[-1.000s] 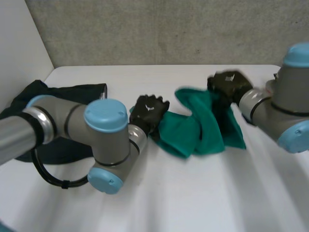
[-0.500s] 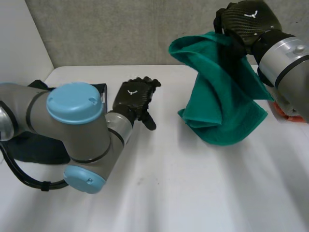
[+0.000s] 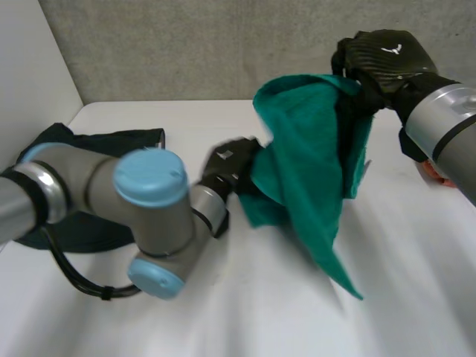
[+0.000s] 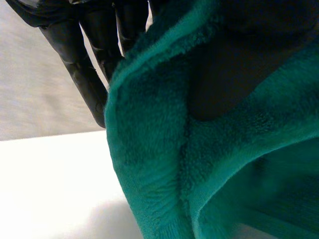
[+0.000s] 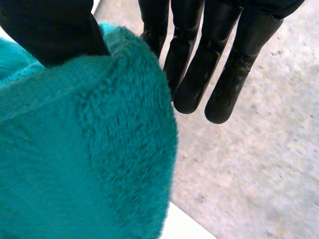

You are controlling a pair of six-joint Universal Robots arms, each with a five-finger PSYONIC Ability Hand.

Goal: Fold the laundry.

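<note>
One green towel (image 3: 305, 160) (two robot hands (image 3: 223, 167) (image 3: 383, 59))

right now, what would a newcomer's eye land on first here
The teal towel, held up over the white table and hanging in loose folds from the right hand, which pinches its top edge at the far right. Next, the left hand at the towel's lower edge on the left side, and a dark garment heaped at the table's far left corner.
</note>
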